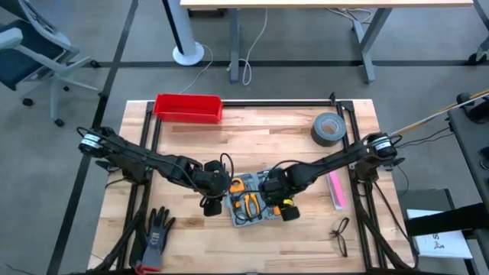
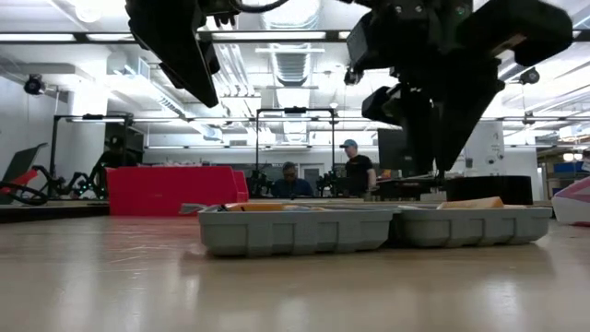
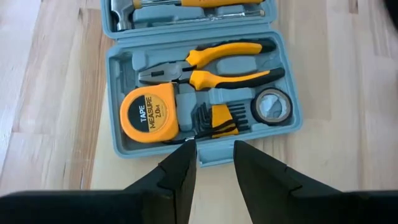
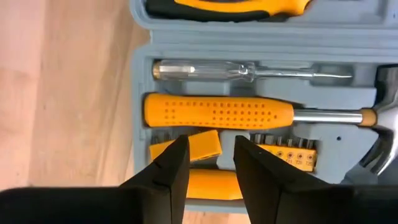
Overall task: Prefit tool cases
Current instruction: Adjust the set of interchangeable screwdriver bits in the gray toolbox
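A: Grey-blue plastic is being seen at the middle of the wooden table (image 1: 191, 145): the tool case (image 1: 256, 200) is lying open and flat, both halves facing up, near the front edge.

B: What is being held in its slots?

A: In the half seen by the left wrist camera, a yellow tape measure (image 3: 148, 114), pliers (image 3: 205, 65) with yellow-and-black handles, a set of hex keys (image 3: 214, 119) and a roll of tape (image 3: 272, 106) are being kept. In the other half, a yellow-handled hammer (image 4: 249, 113), a slim clear-handled screwdriver (image 4: 249, 70) and a bit holder (image 4: 283, 149) are being shown.

B: And the grippers?

A: The left gripper (image 3: 213, 158) is being held over the case's edge beside the tape measure, its fingers parted by a narrow gap, with nothing gripped. The right gripper (image 4: 211, 158) is being held above the screwdriver half, fingers likewise slightly apart; nothing is being pinched.

B: Anything else on the table?

A: A red bin (image 1: 188, 107) is sitting at the far edge, a roll of grey tape (image 1: 328, 127) at the far right, a pink item (image 1: 336, 189) right of the case, a black glove (image 1: 157, 233) at the front left, and glasses (image 1: 341, 235) at the front right
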Robot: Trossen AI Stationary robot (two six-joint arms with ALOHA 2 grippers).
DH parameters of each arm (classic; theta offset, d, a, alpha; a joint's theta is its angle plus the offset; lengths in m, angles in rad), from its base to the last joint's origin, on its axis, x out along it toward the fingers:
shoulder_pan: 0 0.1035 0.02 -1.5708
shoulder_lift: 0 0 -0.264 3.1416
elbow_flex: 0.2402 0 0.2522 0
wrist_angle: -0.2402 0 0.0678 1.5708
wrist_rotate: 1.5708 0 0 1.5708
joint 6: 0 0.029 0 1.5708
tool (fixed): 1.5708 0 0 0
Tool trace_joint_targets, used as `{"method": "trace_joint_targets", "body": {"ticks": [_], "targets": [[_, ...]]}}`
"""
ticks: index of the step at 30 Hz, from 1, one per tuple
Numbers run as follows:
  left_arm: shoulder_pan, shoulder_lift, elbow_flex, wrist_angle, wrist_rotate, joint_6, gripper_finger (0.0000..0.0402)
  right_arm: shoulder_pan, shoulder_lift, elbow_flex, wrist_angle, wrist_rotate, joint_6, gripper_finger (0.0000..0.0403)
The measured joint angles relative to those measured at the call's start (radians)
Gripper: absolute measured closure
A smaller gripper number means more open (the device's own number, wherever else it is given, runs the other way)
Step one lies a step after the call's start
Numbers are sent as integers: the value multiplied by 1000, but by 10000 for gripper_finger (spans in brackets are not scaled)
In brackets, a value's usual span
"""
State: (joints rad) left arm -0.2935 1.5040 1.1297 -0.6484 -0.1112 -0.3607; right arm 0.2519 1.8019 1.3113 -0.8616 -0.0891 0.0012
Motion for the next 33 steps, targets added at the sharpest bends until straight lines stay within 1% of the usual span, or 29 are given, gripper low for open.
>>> {"method": "trace_joint_targets", "body": {"ticks": [5, 7, 11, 18, 21, 24, 29, 33], "targets": [[0, 0, 0, 0, 0, 0, 287, 4, 1, -10, 2, -2, 28, 297], [0, 0, 0, 0, 0, 0, 287, 4, 1, -14, 2, -20, 33, 301], [0, 0, 0, -1, 7, -2, 287, 5, 1, -33, 7, -23, 31, 310], [0, 0, 0, -2, 9, -2, 287, 3, 1, -162, 158, -30, 30, 320], [0, 0, 0, -3, 9, -2, 287, -10, -4, -194, 181, -40, 54, 320], [0, 0, 0, -4, 10, -1, 287, -10, -3, -179, 160, -52, 66, 317], [0, 0, 0, -3, 19, -9, 287, -10, -6, -113, 115, -12, 66, 318], [0, 0, 0, -4, 26, -16, 287, -7, -10, -89, 73, -16, 66, 325]]}}
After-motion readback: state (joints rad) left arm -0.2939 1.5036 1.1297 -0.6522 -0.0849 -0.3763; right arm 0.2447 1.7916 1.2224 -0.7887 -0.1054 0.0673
